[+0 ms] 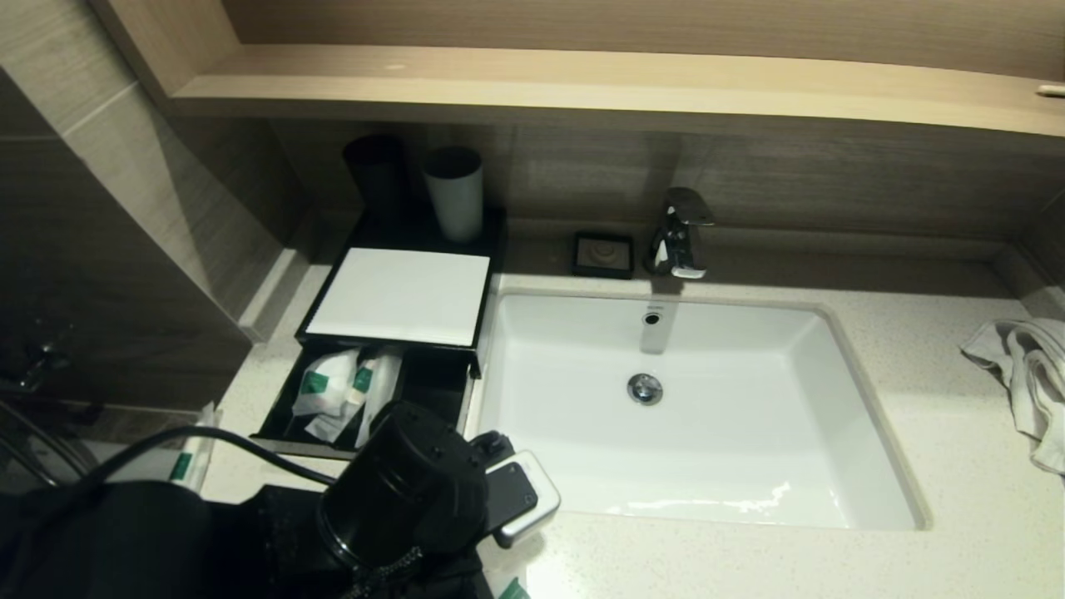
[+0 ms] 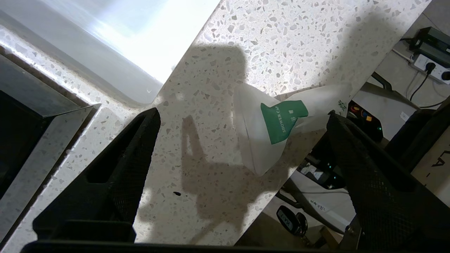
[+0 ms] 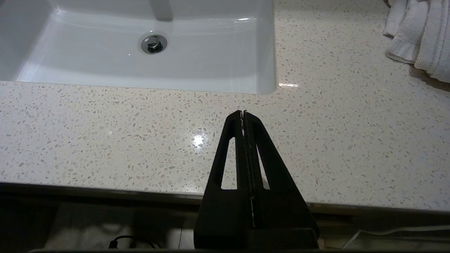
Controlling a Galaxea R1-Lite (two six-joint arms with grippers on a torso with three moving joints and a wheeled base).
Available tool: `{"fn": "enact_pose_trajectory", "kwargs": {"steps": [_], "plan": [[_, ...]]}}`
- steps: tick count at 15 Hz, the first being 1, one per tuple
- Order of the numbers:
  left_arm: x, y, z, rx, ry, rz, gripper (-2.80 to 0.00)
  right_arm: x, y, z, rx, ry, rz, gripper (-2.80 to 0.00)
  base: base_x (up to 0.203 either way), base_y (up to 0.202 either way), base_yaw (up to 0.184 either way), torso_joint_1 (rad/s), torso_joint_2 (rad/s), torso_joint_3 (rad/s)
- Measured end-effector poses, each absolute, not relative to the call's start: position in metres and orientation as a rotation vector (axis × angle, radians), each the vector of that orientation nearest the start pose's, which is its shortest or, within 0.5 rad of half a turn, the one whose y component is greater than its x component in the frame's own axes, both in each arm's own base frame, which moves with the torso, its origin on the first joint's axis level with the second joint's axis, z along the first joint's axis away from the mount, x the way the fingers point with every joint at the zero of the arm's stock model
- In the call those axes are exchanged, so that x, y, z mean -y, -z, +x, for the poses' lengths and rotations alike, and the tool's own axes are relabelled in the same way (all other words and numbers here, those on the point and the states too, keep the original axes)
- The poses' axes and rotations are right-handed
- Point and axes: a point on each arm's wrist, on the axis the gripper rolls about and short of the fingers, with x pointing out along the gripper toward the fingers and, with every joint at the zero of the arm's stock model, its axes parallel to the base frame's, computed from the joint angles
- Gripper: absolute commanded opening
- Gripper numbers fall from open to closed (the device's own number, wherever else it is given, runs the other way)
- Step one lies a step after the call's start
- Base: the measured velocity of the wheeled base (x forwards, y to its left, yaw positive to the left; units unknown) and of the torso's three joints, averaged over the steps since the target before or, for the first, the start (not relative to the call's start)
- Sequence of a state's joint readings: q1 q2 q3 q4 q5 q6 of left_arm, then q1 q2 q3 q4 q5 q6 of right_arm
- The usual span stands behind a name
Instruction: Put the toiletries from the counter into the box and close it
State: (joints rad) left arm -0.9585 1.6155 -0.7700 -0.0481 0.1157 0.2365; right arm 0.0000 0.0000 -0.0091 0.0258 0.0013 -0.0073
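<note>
The black box [image 1: 391,241] stands left of the sink with its drawer [image 1: 433,383] pulled open; several white packets with green labels [image 1: 341,391] lie inside. In the left wrist view a white shower cap packet [image 2: 267,130] with a green label lies on the counter's front edge, partly overhanging. My left gripper [image 2: 243,112] is open above it, one finger on each side, not touching. My left arm [image 1: 403,491] hides that spot in the head view; only a green corner [image 1: 513,589] shows. Another packet [image 1: 191,457] lies left of the drawer. My right gripper [image 3: 242,113] is shut and empty over the counter's front edge.
A white sink [image 1: 832,433] with a faucet [image 1: 678,233] takes up the middle of the counter. A white towel [image 1: 1023,374] lies at the right. Two cups [image 1: 453,191] stand on the back of the box's top, and a soap dish [image 1: 603,254] beside the faucet.
</note>
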Motion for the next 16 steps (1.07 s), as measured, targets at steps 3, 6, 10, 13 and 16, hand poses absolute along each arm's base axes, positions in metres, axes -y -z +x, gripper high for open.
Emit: {"fn": "enact_pose_trajectory", "kwargs": {"steps": [3, 6, 10, 13, 16], "plan": [[0.214, -0.144, 0.148, -0.610, 0.898, 0.643, 0.00, 0.000, -0.075, -0.024, -0.017, -0.002, -0.008, -2.80, 0.000, 0.000, 0.000, 0.000, 0.00, 0.000], [0.216, -0.143, 0.148, -0.612, 0.904, 0.657, 0.00, 0.000, -0.075, -0.024, -0.017, -0.001, -0.007, -2.80, 0.000, 0.000, 0.000, 0.000, 0.00, 0.000], [0.217, -0.140, 0.148, -0.607, 0.918, 0.698, 0.00, 0.000, -0.075, -0.024, -0.017, -0.001, -0.007, -2.80, 0.000, 0.000, 0.000, 0.000, 0.00, 0.000], [0.218, -0.137, 0.149, -0.608, 0.923, 0.720, 0.00, 0.000, -0.075, -0.024, -0.017, -0.001, -0.007, -2.80, 0.000, 0.000, 0.000, 0.000, 0.00, 0.000], [0.222, -0.136, 0.151, -0.601, 0.925, 0.729, 0.00, 0.000, -0.075, -0.024, -0.017, -0.001, -0.007, -2.80, 0.000, 0.000, 0.000, 0.000, 0.00, 0.000]]}}
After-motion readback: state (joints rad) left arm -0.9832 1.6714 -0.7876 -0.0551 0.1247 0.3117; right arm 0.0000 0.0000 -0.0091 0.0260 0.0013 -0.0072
